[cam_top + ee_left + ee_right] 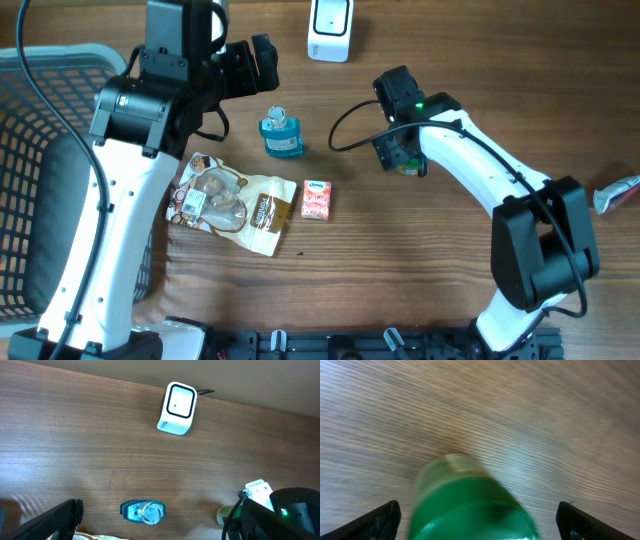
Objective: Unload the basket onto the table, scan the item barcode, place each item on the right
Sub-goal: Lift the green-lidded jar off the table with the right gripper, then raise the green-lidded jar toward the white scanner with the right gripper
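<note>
Looking down the right wrist view, you have the right gripper [398, 152] over a green bottle [470, 505]. Its fingers [382, 519] are spread wide on either side with a gap to each, so nothing is pinched. That picture is blurred, so you cannot read a label or find the barcode on it. The bottle appears to rest on the table [400, 270], below and to the right of the white scanner [330, 30] and well apart from it.

Your left gripper [262, 65] hangs above the table near the scanner, spread and carrying nothing. Only 1 of its fingers shows clearly in its own wrist view.

As for progress, no item is in front of the scanner window, and neither arm has anything lifted. If the green bottle is the item in hand, I judge that the grasp, the carry to the scanner and the turn of the barcode toward the window are all left to do.

Besides the green bottle, 4 other items lie on the table: a blue bottle [282, 135], a snack bag [240, 205], a small pink carton [316, 200] and a white and red item at the right edge. Whether any of the 5 has been scanned, the pictures do not tell. A grey basket [70, 55] sits at the left edge.
</note>
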{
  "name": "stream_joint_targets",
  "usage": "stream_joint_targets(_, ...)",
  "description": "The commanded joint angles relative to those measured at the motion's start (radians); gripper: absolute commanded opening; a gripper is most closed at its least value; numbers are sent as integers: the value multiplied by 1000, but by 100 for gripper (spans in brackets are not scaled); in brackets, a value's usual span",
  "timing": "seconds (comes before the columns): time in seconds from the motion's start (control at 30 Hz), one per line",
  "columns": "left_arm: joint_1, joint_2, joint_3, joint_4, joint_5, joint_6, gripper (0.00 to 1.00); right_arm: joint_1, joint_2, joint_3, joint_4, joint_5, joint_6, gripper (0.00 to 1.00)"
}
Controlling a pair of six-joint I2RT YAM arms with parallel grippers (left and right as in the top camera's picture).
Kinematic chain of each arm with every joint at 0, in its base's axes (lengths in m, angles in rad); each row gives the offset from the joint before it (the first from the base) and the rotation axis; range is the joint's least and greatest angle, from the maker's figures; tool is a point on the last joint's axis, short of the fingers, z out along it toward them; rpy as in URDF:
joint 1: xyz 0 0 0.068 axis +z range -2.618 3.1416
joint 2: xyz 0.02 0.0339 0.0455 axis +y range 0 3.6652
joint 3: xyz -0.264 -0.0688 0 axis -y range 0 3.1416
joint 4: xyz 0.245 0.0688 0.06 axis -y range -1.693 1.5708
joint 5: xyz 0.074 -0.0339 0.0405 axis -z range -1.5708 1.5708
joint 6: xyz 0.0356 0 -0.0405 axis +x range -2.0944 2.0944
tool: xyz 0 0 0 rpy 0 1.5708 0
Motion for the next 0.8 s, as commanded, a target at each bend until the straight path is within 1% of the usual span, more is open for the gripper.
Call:
stream_joint_targets(0.0,-5,2,3,-1,-10,-9,100,-2,14,-5,19,-153,112,100)
stream_joint_targets(0.07,-5,2,3,-1,-10,-9,100,-2,14,-3,30,-202,229,100)
stream_joint_targets(0.17,-5,2,3,-2,-10,-9,100,-2,14,27,5,-195,532,100)
stream_joint_targets(0.3,-5,2,3,-12,-10,-9,100,-2,14,82,-61,-188,837,100)
stream_joint_targets(0.33,-5,2,3,-13,-10,-9,100,-2,14,97,-90,-188,902,100)
stream_joint_targets(0.4,-5,2,3,-13,-10,-9,100,-2,14,122,-138,-188,985,100)
stream_joint_targets(0.43,-5,2,3,-13,-10,-9,100,-2,14,153,-195,-188,1085,100)
stream_joint_targets(0.53,-5,2,3,-12,-11,-9,100,-2,14,214,-338,-193,1313,100)
stream_joint_targets(0.6,-5,2,3,-13,-10,-9,100,-2,14,217,-393,-217,1451,100)
stream_joint_targets(0.67,-5,2,3,-13,-10,-9,100,-2,14,216,-407,-285,1577,100)
stream_joint_targets(0.77,-5,2,3,-17,-10,-9,100,-2,14,216,-383,-308,1845,100)
